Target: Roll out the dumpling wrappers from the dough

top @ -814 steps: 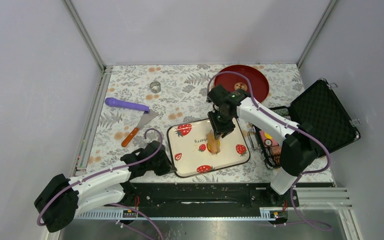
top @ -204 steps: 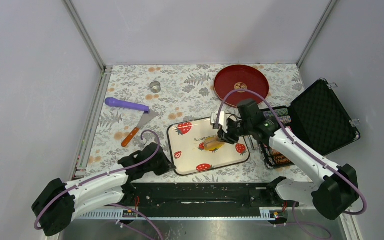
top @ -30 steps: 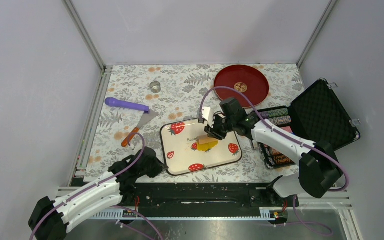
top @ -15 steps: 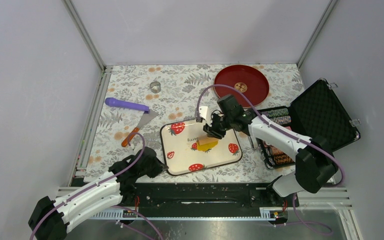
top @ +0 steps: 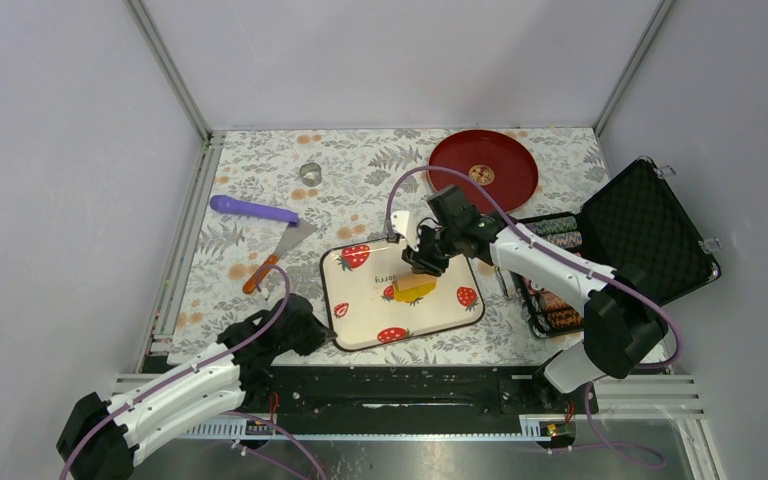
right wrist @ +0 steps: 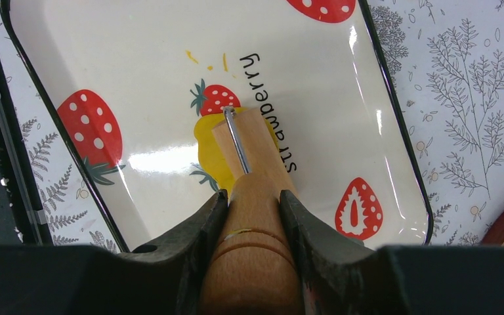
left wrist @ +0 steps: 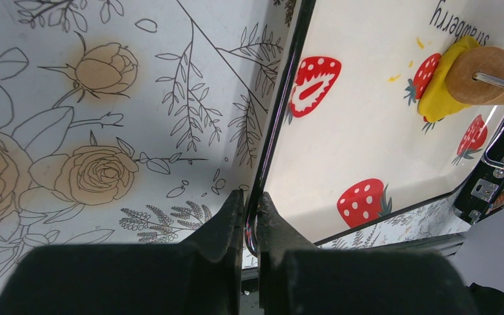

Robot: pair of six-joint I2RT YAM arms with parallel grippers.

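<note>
The left arm (top: 175, 385), on the left of the tray (top: 360, 310), and the right arm (top: 550, 265), on the right of the tray, are both made of smooth white tubes with chunky black round joints in between. A thin purple cable (top: 272, 270) runs along each arm and sticks up in a loop at the end nearest the tray. The left gripper (left wrist: 249, 203) and the right gripper (right wrist: 252, 197) each have two thick, dull black fingers (left wrist: 220, 226) with rounded tips and flat inner sides, growing out of a wide black block.
</note>
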